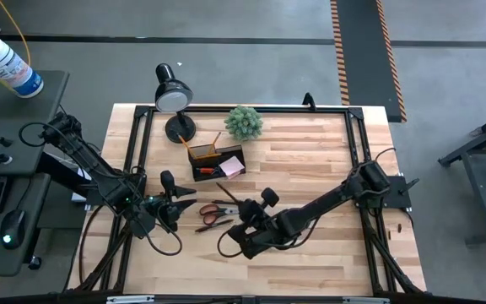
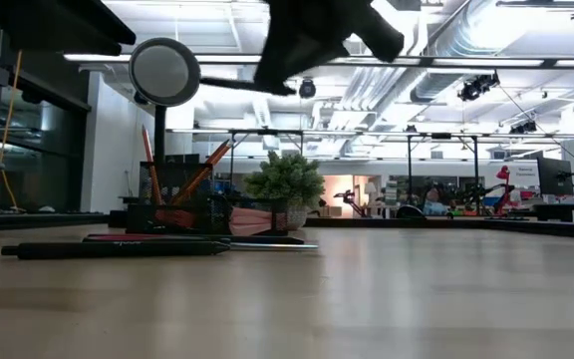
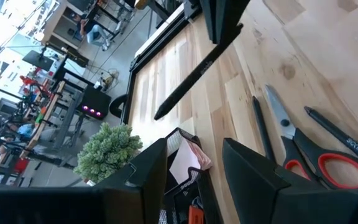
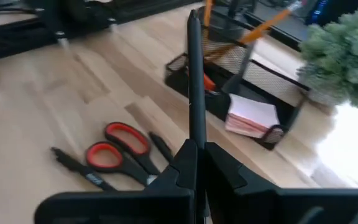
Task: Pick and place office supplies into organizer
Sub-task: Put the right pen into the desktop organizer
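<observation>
Clamping a black pen [image 4: 194,81] between closed fingers above the table, the right gripper [image 4: 197,163] was mid-carry and probably needed to hand the pen to the left gripper [image 3: 194,163], which waited open nearby.

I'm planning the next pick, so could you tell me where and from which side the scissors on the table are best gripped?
The scissors lie flat and closed, red handles toward the left gripper, blades toward the right gripper, which is shut on a black pen. I would probably come straight down with the open left gripper and pinch across the narrow neck between blades and loops; pens lying close alongside leave little room elsewhere.
</observation>
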